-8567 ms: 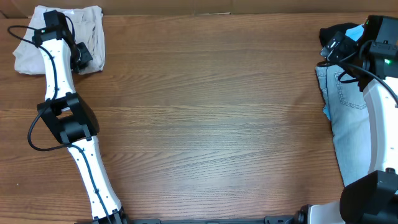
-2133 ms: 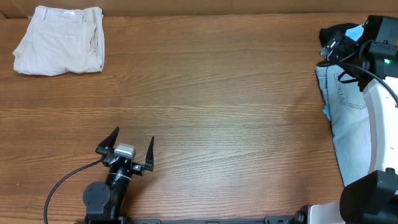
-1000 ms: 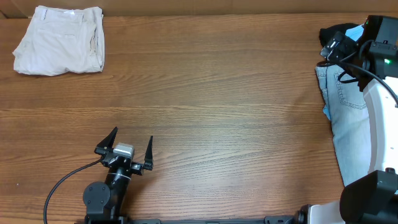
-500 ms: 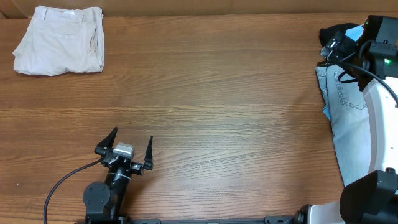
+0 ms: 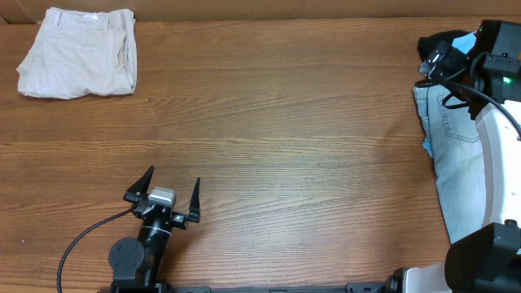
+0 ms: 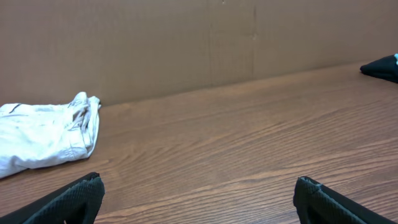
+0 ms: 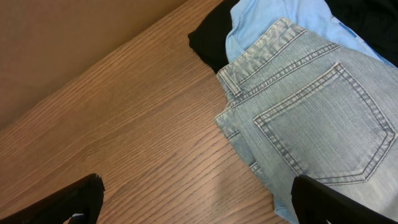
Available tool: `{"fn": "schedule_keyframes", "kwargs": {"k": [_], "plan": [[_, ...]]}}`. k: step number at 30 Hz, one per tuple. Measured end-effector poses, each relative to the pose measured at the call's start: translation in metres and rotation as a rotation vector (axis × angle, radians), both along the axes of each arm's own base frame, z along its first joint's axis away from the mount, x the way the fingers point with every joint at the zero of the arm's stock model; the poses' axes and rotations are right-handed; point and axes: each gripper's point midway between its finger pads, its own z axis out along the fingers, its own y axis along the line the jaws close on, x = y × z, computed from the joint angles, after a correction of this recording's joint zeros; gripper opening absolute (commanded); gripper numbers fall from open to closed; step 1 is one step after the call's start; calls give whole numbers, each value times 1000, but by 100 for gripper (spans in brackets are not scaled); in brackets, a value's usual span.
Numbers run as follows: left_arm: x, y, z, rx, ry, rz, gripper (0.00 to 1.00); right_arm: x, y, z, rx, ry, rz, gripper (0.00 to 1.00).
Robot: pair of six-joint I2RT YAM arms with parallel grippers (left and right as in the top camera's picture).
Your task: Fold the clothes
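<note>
Pale beige shorts (image 5: 79, 51) lie folded at the table's back left corner, also seen in the left wrist view (image 6: 43, 134). My left gripper (image 5: 169, 189) stands open near the front edge, far from them, with nothing between its fingers (image 6: 68, 199). At the right edge lie light-blue denim shorts (image 7: 311, 118), back pocket up, over a sky-blue garment (image 7: 267, 25) and a black garment (image 7: 208, 40). My right gripper (image 7: 198, 199) hangs open over the left edge of the denim shorts (image 5: 456, 163), holding nothing.
A brown cardboard wall (image 6: 186, 43) runs along the back of the wooden table (image 5: 277, 138). The right arm (image 5: 496, 155) covers part of the denim pile. A black cable (image 5: 81, 240) loops beside the left arm's base.
The left arm has drawn back from over the beige shorts to the front of the table. Over the last second nothing has moved.
</note>
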Motion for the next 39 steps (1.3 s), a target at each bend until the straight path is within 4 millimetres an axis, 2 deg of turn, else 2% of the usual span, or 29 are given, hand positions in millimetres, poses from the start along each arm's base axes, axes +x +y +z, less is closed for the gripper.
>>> {"fn": "schedule_keyframes", "kwargs": {"k": [16, 19, 21, 27, 33, 39], "plan": [[0, 0, 0, 0, 0, 0, 100, 0, 0, 1, -1, -2, 0, 100], [0, 0, 0, 0, 0, 0, 99, -4, 1, 13, -6, -28, 0, 100], [0, 0, 0, 0, 0, 0, 100, -9, 2, 29, -15, -66, 0, 100], [0, 0, 0, 0, 0, 0, 100, -44, 9, 109, -57, -261, 0, 100], [0, 0, 0, 0, 0, 0, 100, -78, 17, 160, -86, -397, -1, 100], [0, 0, 0, 0, 0, 0, 100, -113, 25, 201, -112, -516, 0, 100]]}}
